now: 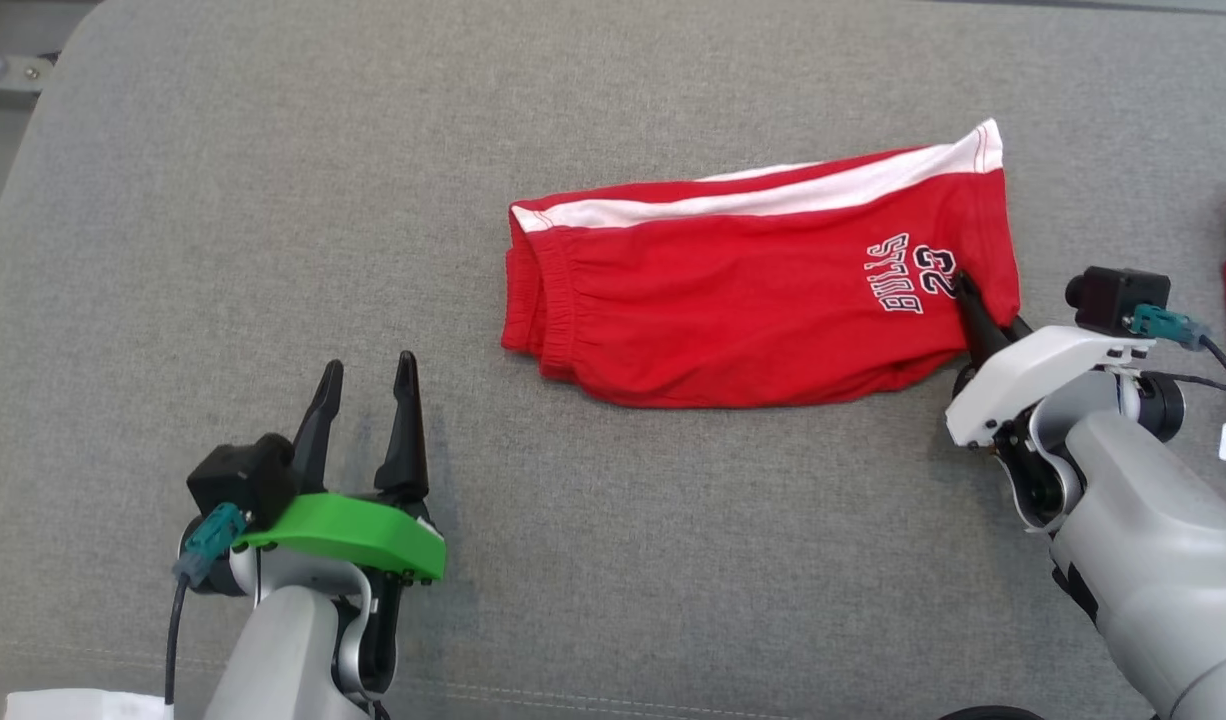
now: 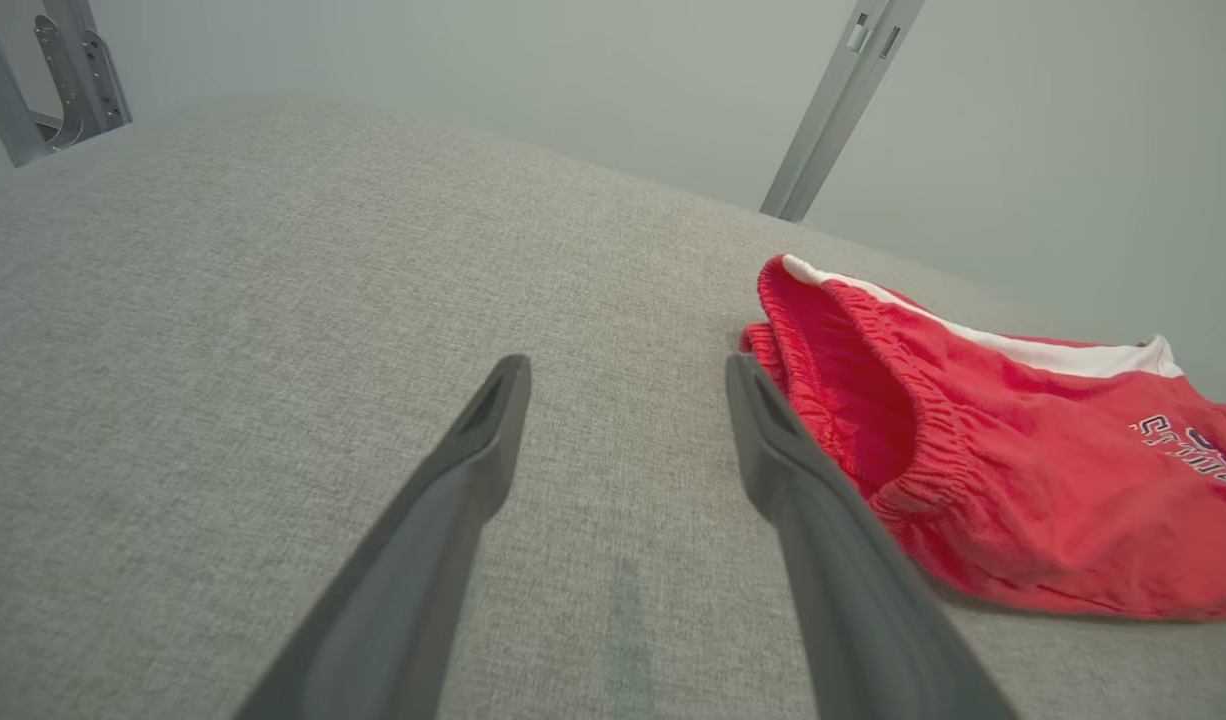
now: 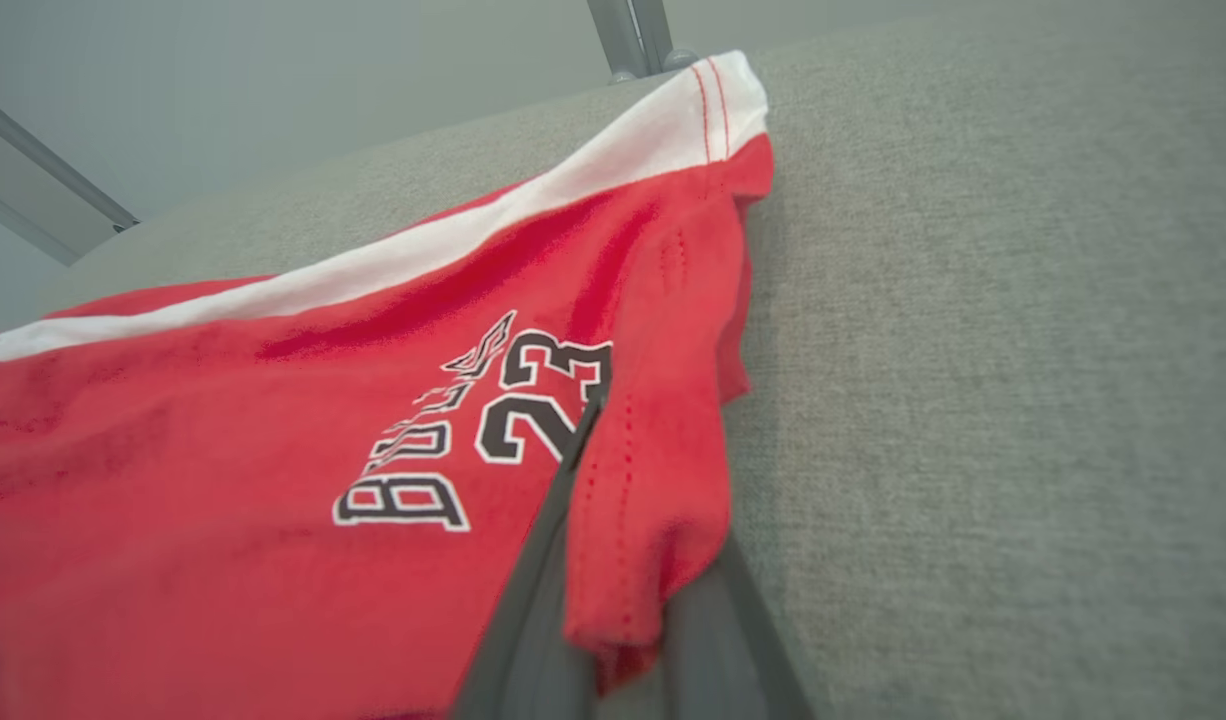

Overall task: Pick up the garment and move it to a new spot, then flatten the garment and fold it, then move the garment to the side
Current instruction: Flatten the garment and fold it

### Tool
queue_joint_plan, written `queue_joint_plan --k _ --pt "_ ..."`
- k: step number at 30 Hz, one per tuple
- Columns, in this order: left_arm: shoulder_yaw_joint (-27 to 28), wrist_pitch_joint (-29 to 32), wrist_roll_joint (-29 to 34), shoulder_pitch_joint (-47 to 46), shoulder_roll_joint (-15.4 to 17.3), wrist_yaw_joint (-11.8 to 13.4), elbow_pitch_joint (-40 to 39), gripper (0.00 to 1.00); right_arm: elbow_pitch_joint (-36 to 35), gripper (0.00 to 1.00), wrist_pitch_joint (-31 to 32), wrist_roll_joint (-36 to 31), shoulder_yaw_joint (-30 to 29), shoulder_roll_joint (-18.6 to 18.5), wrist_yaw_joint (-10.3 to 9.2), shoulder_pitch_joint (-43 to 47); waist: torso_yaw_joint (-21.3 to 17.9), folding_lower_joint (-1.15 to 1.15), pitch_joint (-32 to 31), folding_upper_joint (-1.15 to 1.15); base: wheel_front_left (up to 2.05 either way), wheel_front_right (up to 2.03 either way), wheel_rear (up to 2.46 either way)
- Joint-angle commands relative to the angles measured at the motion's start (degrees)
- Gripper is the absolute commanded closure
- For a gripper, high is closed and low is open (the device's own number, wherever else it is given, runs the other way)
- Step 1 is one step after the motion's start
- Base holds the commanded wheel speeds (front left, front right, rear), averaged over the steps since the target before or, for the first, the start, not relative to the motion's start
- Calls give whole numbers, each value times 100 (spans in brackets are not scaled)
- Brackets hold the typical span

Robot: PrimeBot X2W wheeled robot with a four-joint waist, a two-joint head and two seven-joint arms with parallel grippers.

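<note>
Two grippers show from the head: the left gripper [image 1: 368,365] is over grey upholstery [image 1: 273,200] with its fingers spread wide, well apart from the red shorts [image 1: 753,290], which lie flat at centre right. The right gripper [image 1: 978,300] is pinched on their hem beside the printed 23. Left wrist: wide-spread fingers [image 2: 493,420], waistband just right of them (its elastic opening faces the camera). Right wrist: a fold of red hem is clamped between the dark fingers [image 3: 533,600].

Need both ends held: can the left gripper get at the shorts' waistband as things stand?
Probably yes: the left gripper is open, with only bare grey surface between it and the waistband.
</note>
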Motion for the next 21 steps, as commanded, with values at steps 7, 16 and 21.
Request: queue_joint_plan --k 7,16,21 --pt "146 -14 7 398 24 -44 -3 0 -897 100 -39 -431 -594 -112 -11 821 -439 0 -581 0 0 0 0" --pt "45 -14 -100 480 26 -73 25 0 -1873 100 -39 -1337 -439 208 -9 703 -401 0 -620 0 0 0 0" --pt "-75 -14 -209 455 25 -29 45 0 -1899 100 161 -1576 97 504 -9 379 -102 0 -593 0 0 0 0"
